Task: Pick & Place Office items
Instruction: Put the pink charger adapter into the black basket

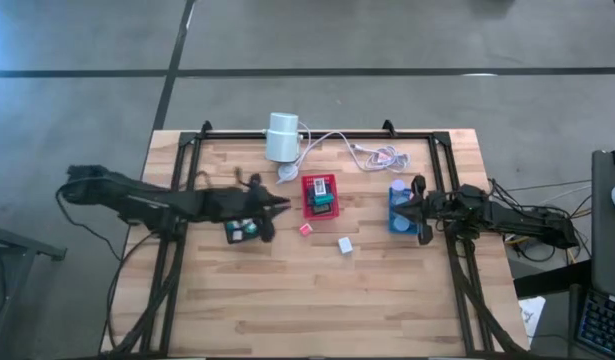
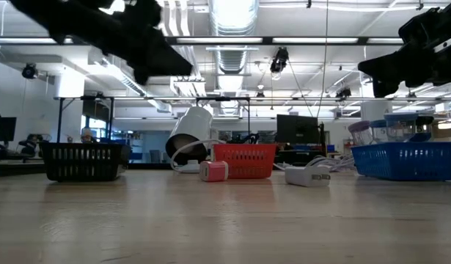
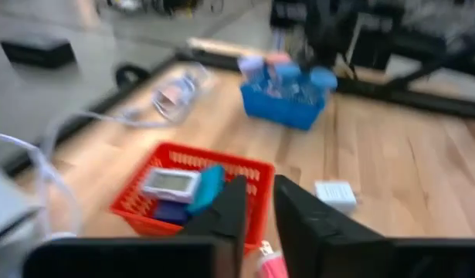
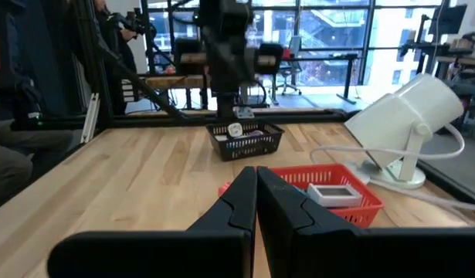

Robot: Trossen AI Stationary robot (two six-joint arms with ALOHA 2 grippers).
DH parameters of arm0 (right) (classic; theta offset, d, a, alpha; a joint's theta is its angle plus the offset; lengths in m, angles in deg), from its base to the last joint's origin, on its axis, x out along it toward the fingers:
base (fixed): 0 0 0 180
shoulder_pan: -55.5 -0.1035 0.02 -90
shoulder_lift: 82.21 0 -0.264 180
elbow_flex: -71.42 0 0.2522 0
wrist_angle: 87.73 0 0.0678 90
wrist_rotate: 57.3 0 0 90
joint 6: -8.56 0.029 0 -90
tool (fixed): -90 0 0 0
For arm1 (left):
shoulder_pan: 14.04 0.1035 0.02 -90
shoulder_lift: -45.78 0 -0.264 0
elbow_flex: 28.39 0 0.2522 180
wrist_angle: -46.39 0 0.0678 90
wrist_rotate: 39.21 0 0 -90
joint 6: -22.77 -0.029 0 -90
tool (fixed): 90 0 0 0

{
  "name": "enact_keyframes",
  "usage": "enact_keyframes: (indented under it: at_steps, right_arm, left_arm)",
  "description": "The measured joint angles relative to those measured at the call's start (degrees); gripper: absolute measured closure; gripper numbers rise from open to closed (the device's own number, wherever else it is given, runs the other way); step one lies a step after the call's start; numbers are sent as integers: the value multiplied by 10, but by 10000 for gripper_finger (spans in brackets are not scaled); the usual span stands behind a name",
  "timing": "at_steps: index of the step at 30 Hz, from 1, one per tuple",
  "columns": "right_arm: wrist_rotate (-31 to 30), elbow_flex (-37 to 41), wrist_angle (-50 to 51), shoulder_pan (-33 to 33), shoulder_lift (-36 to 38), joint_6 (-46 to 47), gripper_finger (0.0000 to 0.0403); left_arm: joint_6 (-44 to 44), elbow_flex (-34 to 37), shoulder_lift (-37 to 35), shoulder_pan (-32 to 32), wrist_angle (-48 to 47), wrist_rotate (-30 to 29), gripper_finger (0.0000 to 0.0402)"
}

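Observation:
My left gripper (image 1: 285, 205) hovers above the table between the black tray (image 1: 242, 230) and the red tray (image 1: 322, 196). Its fingers (image 3: 299, 220) stand a narrow gap apart with nothing between them. A small pink piece (image 1: 305, 229) and a white block (image 1: 344, 244) lie on the wood in front of the red tray. The red tray holds a white-and-grey piece (image 3: 169, 185) and a teal piece (image 3: 206, 188). My right gripper (image 4: 256, 189) is shut and empty, raised above the blue tray (image 1: 400, 208), which holds several pieces.
A white cylinder (image 1: 282, 136) with a white cable (image 1: 372, 153) lies at the table's far edge behind the red tray. A black frame rail (image 1: 317, 133) runs along the far edge. Bare wood lies across the table's near half (image 1: 317, 310). People sit in the room beyond the table.

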Motion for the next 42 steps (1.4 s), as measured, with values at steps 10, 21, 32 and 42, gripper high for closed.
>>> enact_keyframes:
  at_steps: [10,21,32,42]
  right_arm:
    - [0,0,-28,0,0,-13,394]
    - [0,0,-35,0,0,-21,394]
    - [0,0,-39,0,0,-1,394]
    - [0,0,-38,0,-1,-1,394]
  left_arm:
    - [119,-142,227,-13,-81,36,131]
    - [212,-203,300,-35,-195,23,7]
    - [219,-208,329,-37,-217,-6,11]
    - [216,-209,371,-36,-205,-13,11]
